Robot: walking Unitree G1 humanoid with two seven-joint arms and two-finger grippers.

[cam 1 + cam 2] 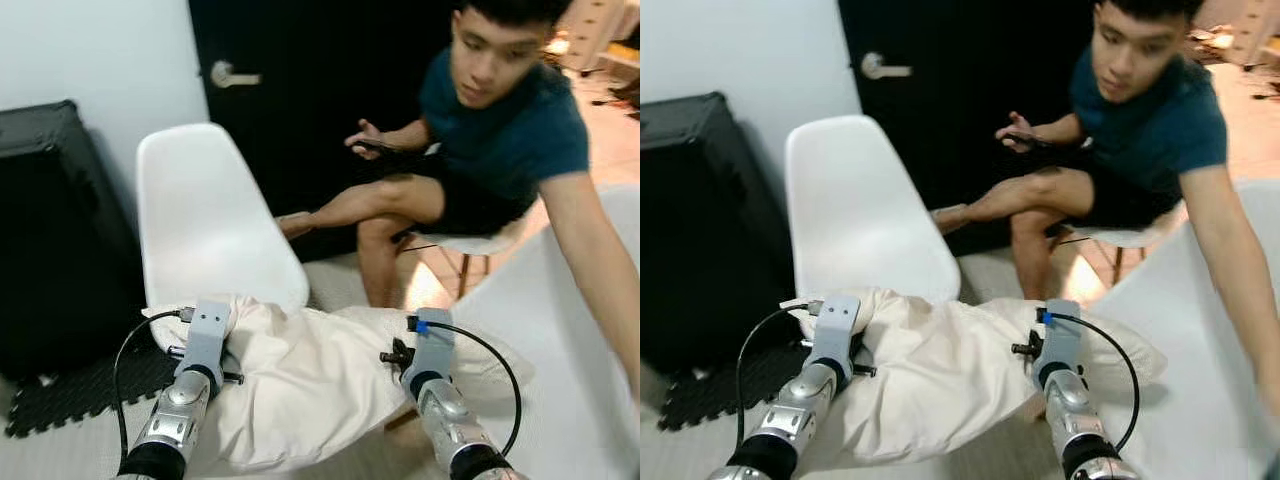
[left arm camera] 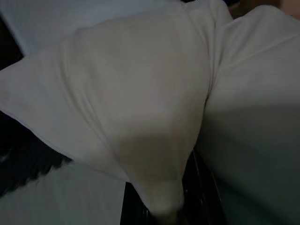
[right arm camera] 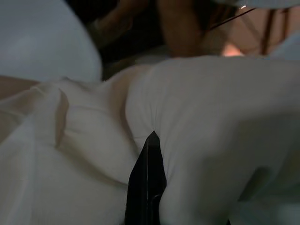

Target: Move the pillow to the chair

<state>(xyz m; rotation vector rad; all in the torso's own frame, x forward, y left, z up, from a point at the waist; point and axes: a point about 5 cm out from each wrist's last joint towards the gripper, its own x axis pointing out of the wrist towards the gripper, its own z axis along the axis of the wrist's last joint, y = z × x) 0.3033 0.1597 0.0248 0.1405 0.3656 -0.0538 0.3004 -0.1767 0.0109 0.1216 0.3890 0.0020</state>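
Both grippers, left gripper (image 1: 207, 335) and right gripper (image 1: 428, 345), are clamped into the pillow (image 1: 310, 385); carrying is underway, and lowering onto the far white chair (image 1: 205, 215) is judged next.

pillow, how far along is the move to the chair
Done: the pillow is gripped, left gripper and right gripper pinching its fabric. In hand: it hangs between both arms, over the front of the white chair. Left: set it fully on the seat and open both jaws.
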